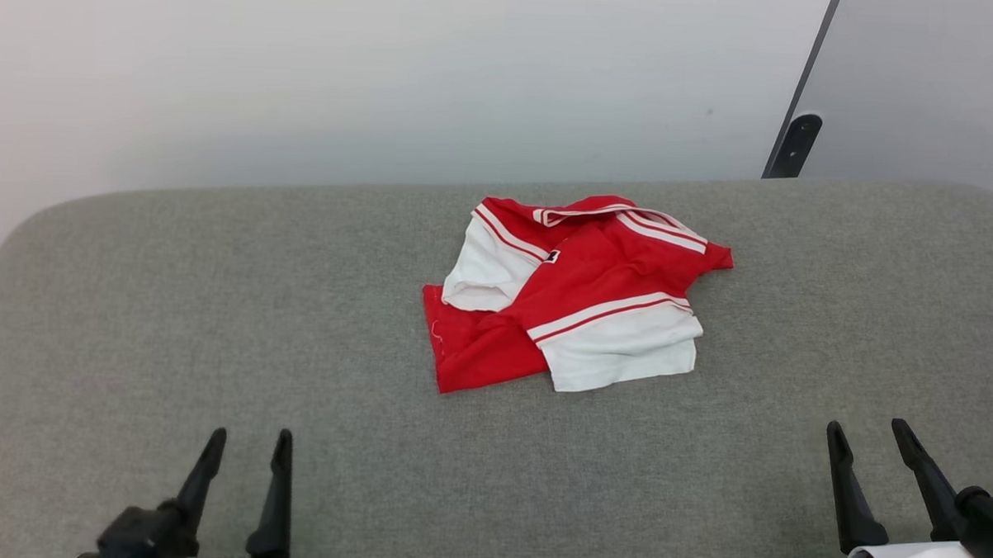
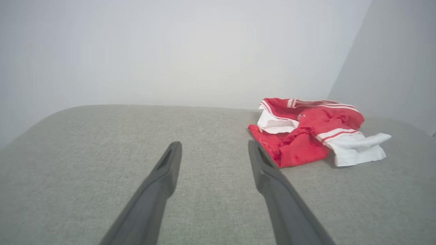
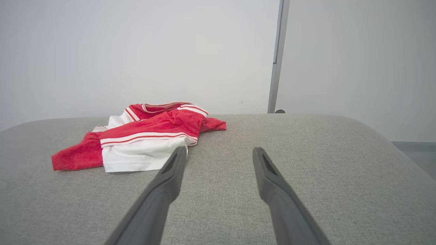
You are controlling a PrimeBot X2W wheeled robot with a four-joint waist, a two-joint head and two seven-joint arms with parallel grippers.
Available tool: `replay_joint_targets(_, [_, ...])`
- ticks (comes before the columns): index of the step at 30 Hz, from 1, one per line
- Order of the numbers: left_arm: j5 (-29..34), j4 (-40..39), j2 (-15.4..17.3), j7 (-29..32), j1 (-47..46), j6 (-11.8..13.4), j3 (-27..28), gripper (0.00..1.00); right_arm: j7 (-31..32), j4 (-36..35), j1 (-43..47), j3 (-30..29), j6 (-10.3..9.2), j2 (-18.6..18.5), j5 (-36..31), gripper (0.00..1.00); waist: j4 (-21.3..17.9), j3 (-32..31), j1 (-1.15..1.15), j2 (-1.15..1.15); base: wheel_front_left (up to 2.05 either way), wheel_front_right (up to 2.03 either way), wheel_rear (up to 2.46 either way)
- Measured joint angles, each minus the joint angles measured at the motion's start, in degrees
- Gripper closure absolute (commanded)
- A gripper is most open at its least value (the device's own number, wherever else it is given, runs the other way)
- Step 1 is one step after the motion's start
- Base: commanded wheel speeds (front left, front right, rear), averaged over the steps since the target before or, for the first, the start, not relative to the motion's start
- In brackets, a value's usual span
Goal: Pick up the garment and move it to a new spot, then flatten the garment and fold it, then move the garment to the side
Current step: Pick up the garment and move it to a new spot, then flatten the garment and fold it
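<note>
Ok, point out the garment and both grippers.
garment [image 1: 604,270]: head view, on the red body fabric.
left gripper [image 1: 252,431]: head view, midway between its open fingertips.
right gripper [image 1: 866,423]: head view, midway between its open fingertips.

We look down from the head onto the grey padded surface [image 1: 214,319]; our wrist cameras skim low across it toward the wall [image 2: 170,51], all three sharing the garment [image 1: 578,298].

Bright, soft, even light; a faint shadow lies beside the garment [image 2: 306,149]; wrist views bow at their edges, slightly hazy
</note>
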Motion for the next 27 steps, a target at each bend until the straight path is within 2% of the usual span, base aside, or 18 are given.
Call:
replay_joint_targets(5, [7.1,-2.7,-2.8,0.0,2.4,-1.9,3.1,0.00,0.5,-1.2,0.1,0.1,0.00,0.3,0.4,0.00,-0.1,-0.6,0.00,0.00,0.00,0.00,0.00])
replay_joint_targets(9, [9.6,-2.2,-4.6,0.0,4.2,-3.4,4.8,0.00,0.5,-1.2,0.9,0.1,0.00,1.0,0.5,0.00,-0.4,-1.2,0.00,0.00,0.00,0.00,0.00])
replay_joint_targets(27, [14.3,-0.6,-8.4,0.0,5.6,-7.0,9.0,0.00,0.3,-0.7,1.5,0.7,0.00,1.7,0.4,0.00,-0.4,-1.4,0.00,0.00,0.00,0.00,0.00])
